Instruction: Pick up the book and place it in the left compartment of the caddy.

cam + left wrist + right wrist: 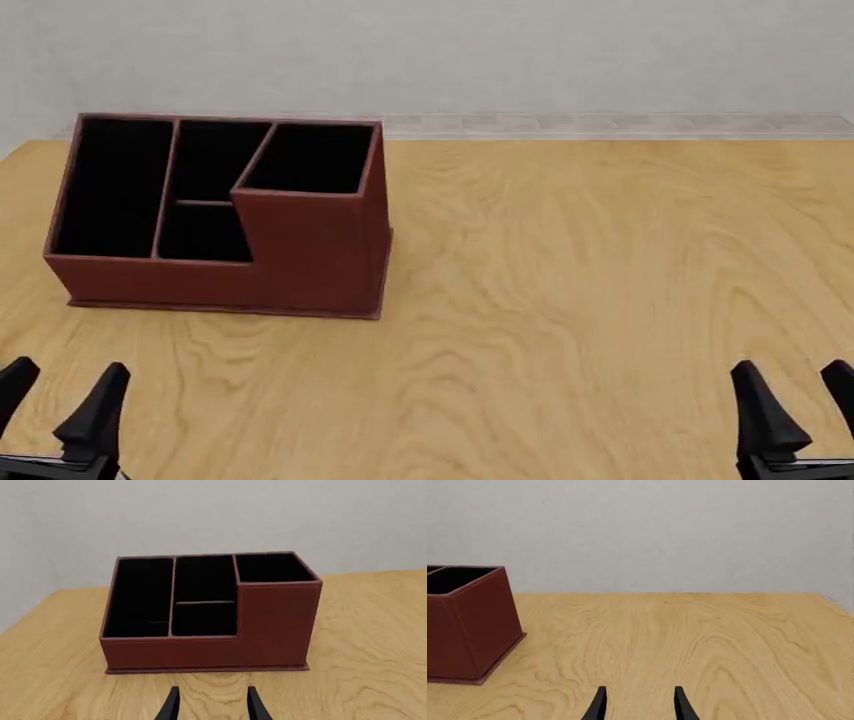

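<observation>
Black book not visible; grip cannot be planned. Left gripper [60, 385] and right gripper [790, 385] stand open, empty, away from the caddy [320, 260].

Illumination was bright, even and diffuse in all three views, with no single source identifiable. The worktop [574, 300] showed its wood grain without glare or hot spots. Shadows were faint: only a thin soft darkening lay along the base of the caddy [314, 255]. Its black-lined interior registered as near-uniform dark, with little internal detail resolved. The rear wall [660, 530] rendered as flat pale grey. Focus was sharp throughout, edges clean, with no motion blur, noise or visible edge distortion.
</observation>
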Tool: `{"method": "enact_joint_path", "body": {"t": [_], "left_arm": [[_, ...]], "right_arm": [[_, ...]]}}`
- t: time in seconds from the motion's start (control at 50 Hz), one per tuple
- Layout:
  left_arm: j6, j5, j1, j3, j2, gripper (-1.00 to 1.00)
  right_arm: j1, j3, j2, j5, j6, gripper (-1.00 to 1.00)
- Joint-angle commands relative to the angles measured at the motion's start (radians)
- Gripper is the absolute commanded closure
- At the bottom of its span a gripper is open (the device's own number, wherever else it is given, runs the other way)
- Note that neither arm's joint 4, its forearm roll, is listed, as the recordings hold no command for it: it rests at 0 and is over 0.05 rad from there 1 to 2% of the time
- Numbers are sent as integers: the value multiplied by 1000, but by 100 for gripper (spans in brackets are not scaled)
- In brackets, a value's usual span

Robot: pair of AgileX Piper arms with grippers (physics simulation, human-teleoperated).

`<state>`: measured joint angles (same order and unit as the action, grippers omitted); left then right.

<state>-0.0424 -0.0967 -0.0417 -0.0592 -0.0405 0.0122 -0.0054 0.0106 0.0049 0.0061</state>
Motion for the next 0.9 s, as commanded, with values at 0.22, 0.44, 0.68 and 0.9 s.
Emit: {"method": "enact_joint_path", "body": {"t": [0.22, 0.44, 0.68, 0.9], "left_arm": [[-38, -114, 1, -163, -189, -100], [-46, -170, 25, -278, -336, -100], [-43, -314, 91, -424, -452, -100], [-58, -432, 118, -506, -448, -100]], "right_arm": [[-11, 2, 11, -12, 21, -100], [-15, 4, 33, -29, 34, -100], [-23, 4, 81, -63, 60, -100], [-24, 5, 142, -106, 84, -100]]}}
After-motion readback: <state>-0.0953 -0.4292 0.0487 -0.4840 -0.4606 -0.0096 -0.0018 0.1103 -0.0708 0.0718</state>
